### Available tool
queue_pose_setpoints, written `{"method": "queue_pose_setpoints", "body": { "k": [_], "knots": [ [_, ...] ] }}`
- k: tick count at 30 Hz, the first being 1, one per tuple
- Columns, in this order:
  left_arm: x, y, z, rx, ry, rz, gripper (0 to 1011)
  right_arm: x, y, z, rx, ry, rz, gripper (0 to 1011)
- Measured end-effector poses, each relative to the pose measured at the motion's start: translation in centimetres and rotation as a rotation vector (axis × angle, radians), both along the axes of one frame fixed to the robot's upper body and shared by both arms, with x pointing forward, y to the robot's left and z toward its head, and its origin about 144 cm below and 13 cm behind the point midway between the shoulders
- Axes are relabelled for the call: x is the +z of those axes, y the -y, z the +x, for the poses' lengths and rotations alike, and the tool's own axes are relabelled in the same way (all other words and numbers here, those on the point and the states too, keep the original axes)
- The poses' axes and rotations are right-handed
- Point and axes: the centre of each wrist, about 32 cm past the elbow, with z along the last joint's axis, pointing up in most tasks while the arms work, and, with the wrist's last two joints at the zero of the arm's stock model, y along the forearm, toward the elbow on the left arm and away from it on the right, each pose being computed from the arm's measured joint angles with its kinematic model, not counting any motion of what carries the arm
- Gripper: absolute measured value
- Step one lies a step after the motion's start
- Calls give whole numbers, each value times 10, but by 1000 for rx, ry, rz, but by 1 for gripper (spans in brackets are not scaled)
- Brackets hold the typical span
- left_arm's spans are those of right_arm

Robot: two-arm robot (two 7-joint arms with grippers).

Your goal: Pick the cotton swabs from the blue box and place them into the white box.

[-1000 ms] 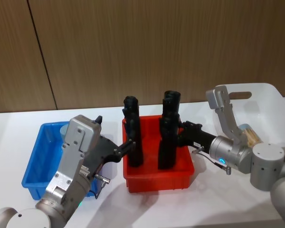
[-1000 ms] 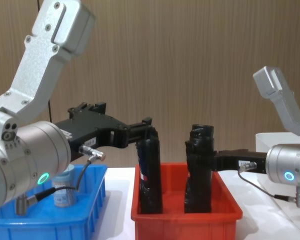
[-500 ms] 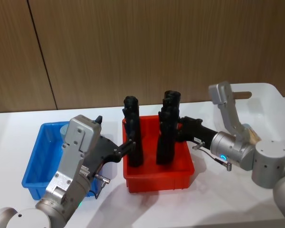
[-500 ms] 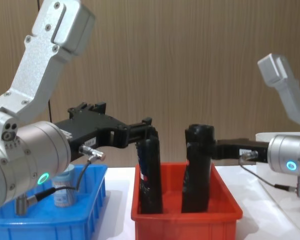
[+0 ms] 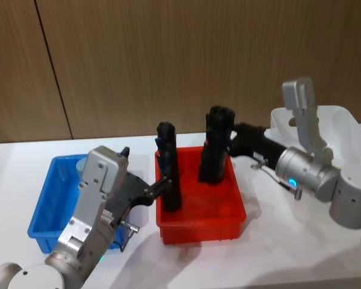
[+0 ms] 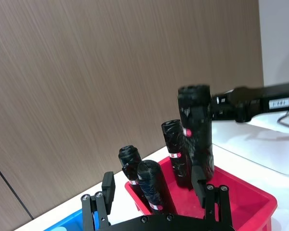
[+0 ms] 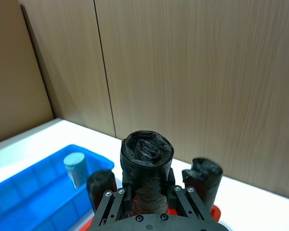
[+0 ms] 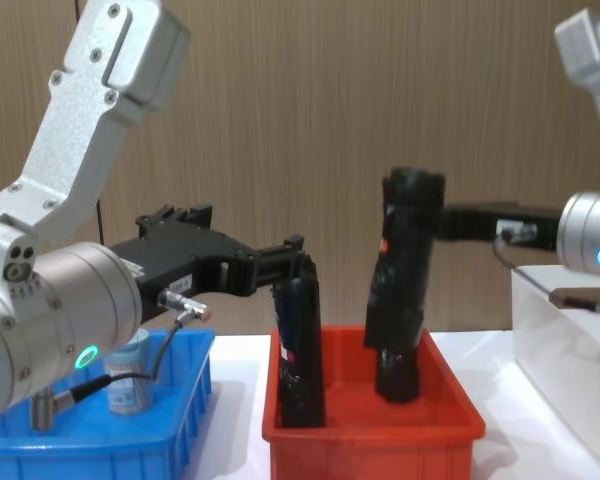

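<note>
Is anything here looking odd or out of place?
Yes. The right gripper is shut on a tall black roll, lifted above the red plastic bin, while a lidded cotton swab jar stands in the blue bin.

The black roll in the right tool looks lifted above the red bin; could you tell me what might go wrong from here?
1. The held black roll hangs tilted in the right tool; it might slip back into the red bin.
2. The cotton swabs sit untouched in the blue box, so the task may stall.

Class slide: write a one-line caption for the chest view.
Right gripper lifts a black roll above the red bin; left gripper at another roll.
</note>
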Motion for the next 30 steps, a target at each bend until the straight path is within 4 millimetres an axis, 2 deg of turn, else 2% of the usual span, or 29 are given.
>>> {"method": "queue_pose_setpoints", "body": {
  "k": [16, 30],
  "knots": [
    [0, 0, 0, 0, 0, 0, 1004, 47, 10, -25, -115, 119, -4, 356],
    [0, 0, 0, 0, 0, 0, 1004, 64, 35, -35, -294, 153, -72, 356]
  ]
}}
